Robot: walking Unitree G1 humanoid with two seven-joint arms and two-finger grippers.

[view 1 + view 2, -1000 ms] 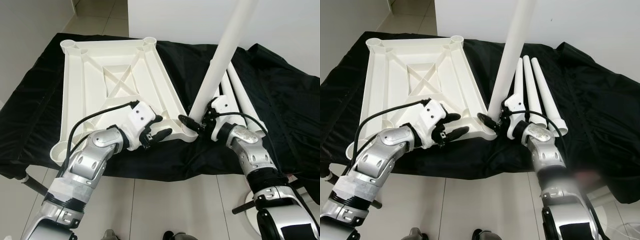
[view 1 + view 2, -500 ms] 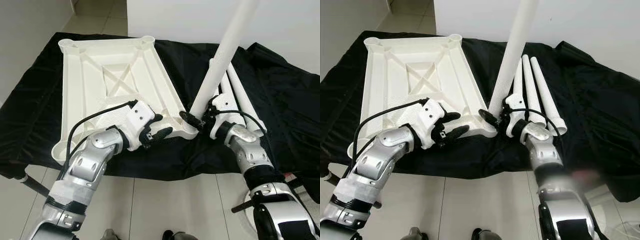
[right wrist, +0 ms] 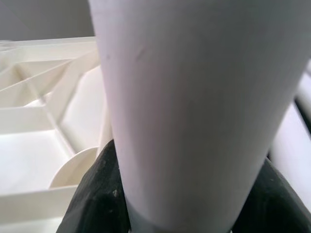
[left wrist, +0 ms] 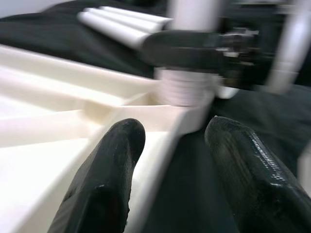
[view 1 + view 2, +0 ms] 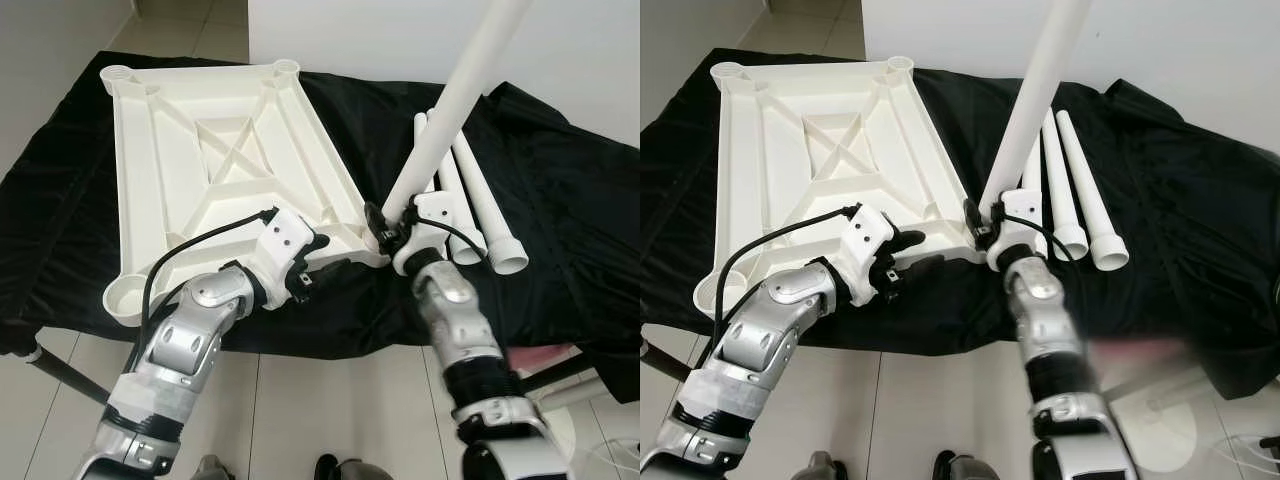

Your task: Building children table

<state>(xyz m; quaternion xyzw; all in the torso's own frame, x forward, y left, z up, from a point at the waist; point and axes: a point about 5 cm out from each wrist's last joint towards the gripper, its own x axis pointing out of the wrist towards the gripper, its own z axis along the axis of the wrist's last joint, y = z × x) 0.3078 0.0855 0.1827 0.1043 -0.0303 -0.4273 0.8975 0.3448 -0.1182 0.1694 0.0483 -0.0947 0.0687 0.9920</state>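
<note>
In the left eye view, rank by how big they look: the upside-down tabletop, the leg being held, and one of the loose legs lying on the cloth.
1. Tabletop, by far.
2. Held leg in the right gripper; it runs out of frame and leans toward the camera, so this is unsure.
3. Loose leg.

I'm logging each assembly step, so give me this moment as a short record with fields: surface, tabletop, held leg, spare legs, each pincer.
surface: black cloth
tabletop: white tabletop, upside down, ribbed underside up
held leg: white leg, tilted, lower end at the tabletop's near right corner socket
spare legs: three loose legs lying on the cloth beside it
right pincer: shut on the leg near its base
left pincer: open, straddling the tabletop's near edge
</note>
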